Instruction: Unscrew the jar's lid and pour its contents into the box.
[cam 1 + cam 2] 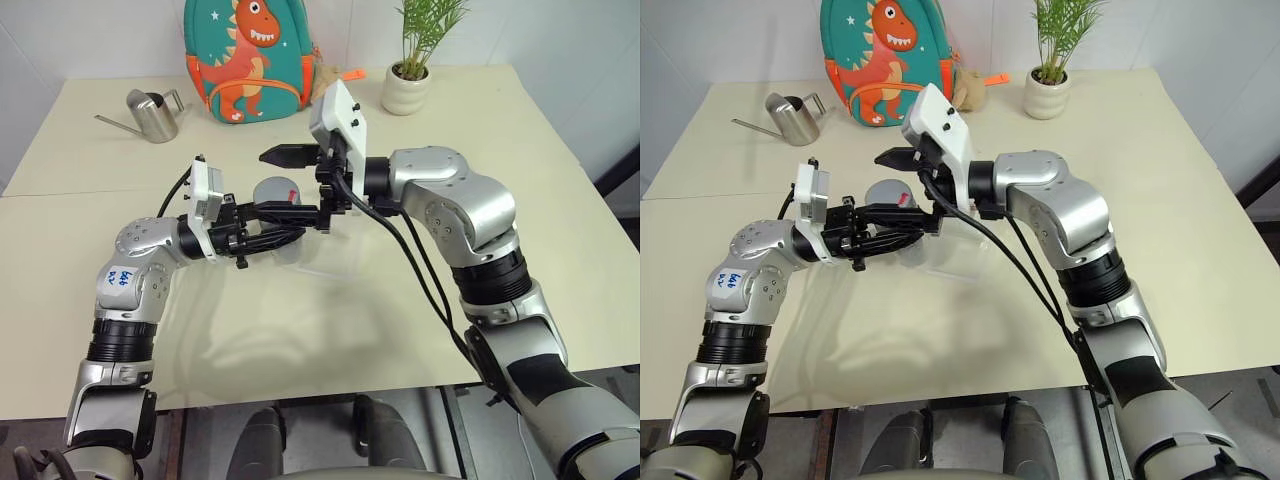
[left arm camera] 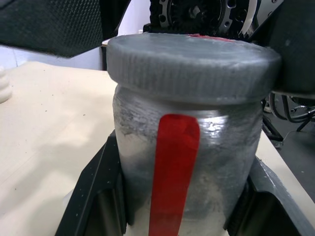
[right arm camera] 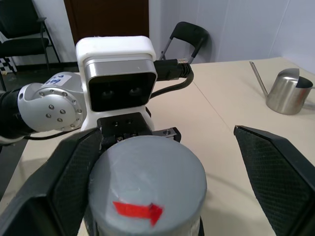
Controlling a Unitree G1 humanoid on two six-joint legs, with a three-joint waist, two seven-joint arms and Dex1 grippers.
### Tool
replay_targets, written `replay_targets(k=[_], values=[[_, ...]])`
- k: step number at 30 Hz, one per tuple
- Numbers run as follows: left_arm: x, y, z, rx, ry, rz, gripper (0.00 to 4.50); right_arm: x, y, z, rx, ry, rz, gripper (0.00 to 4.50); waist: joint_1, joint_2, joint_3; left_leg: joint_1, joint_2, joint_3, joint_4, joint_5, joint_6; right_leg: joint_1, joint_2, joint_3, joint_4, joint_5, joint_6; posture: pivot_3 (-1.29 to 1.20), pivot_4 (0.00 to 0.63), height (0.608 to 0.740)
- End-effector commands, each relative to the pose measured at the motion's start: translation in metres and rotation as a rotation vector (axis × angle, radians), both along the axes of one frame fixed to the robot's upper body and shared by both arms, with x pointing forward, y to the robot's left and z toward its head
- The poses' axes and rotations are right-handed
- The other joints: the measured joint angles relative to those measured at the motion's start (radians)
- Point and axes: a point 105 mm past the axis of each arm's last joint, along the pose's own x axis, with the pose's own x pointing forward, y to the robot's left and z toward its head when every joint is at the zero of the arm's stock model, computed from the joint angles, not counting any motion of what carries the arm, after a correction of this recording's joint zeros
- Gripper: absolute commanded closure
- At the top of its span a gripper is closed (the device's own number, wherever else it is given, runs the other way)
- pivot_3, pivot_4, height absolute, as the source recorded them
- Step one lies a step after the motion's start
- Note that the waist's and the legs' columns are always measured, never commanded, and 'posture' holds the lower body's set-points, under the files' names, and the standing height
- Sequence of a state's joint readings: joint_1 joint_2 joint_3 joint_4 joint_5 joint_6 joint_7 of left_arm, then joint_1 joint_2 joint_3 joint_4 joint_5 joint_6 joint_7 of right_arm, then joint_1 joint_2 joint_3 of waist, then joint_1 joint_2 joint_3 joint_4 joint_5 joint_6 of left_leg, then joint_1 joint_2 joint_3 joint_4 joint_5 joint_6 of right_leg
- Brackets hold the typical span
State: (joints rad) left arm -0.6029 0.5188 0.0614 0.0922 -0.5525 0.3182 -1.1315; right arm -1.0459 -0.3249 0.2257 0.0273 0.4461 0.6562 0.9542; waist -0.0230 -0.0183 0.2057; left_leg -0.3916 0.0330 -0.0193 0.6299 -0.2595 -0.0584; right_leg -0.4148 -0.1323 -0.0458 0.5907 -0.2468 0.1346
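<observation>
Beige table: left gripper clamps the jar; right gripper straddles the lid, spread wide. I worry an off-centre closure slips.

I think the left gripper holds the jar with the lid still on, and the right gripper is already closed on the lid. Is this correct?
Not quite. The left gripper does hold the jar with the lid on, but the right gripper is open: the right wrist view shows its fingers spread on either side of the lid, one clearly apart from it.
</observation>
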Motion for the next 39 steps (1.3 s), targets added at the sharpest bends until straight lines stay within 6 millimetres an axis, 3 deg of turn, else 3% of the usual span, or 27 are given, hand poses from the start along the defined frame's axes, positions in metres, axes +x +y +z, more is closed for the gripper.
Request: replay_targets(k=[1,7,11,16,21,30,39], values=[[-0.008,-0.001,0.013,-0.006,-0.073,-0.042,2.59,0.019,-0.039,0.011,0.026,-0.042,-0.135,0.03,0.000,0.000,0.000,0.000,0.000,0.000,0.000,0.000,0.000,0.000,0.000,0.000,0.000,0.000,0.000,0.00,0.150,0.740],[-0.007,0.000,0.013,-0.006,-0.071,-0.040,2.59,0.026,-0.070,0.014,0.014,-0.043,-0.196,0.03,0.001,0.000,0.000,0.000,0.000,0.000,0.000,0.000,0.000,0.000,0.000,0.000,0.000,0.000,0.000,0.00,0.150,0.740],[-0.008,0.001,0.012,-0.004,-0.070,-0.040,2.59,0.020,-0.074,0.021,0.040,-0.049,-0.158,0.03,0.003,0.000,0.000,0.000,0.000,0.001,0.000,0.000,0.000,0.000,0.000,0.000,0.000,0.000,0.000,0.00,0.150,0.740],[-0.007,0.003,0.012,0.000,-0.068,-0.038,2.59,-0.010,-0.061,0.033,0.110,-0.031,0.042,0.03,-0.004,0.000,0.000,0.000,0.000,0.001,0.000,0.000,0.000,0.000,0.000,0.000,0.000,0.000,0.000,0.00,0.150,0.740],[-0.007,0.002,0.011,0.002,-0.068,-0.036,2.59,-0.024,-0.039,0.033,0.119,-0.005,0.105,0.03,-0.002,0.000,0.000,0.000,0.000,0.001,0.001,0.000,0.000,0.000,0.000,0.000,0.000,0.000,0.000,0.00,0.150,0.740],[-0.005,-0.001,0.012,0.002,-0.068,-0.038,2.59,-0.013,0.007,0.012,0.036,-0.002,0.009,0.03,-0.003,0.000,0.000,0.000,0.000,0.001,0.000,0.000,0.000,0.000,0.000,0.001,0.000,0.000,0.000,0.00,0.150,0.740],[-0.005,-0.001,0.012,-0.002,-0.067,-0.039,2.59,-0.007,0.011,0.011,0.025,-0.037,-0.020,0.03,-0.001,0.000,0.000,0.000,0.000,0.001,0.001,0.000,0.000,0.000,0.000,0.001,0.000,0.000,0.000,0.00,0.150,0.740]])
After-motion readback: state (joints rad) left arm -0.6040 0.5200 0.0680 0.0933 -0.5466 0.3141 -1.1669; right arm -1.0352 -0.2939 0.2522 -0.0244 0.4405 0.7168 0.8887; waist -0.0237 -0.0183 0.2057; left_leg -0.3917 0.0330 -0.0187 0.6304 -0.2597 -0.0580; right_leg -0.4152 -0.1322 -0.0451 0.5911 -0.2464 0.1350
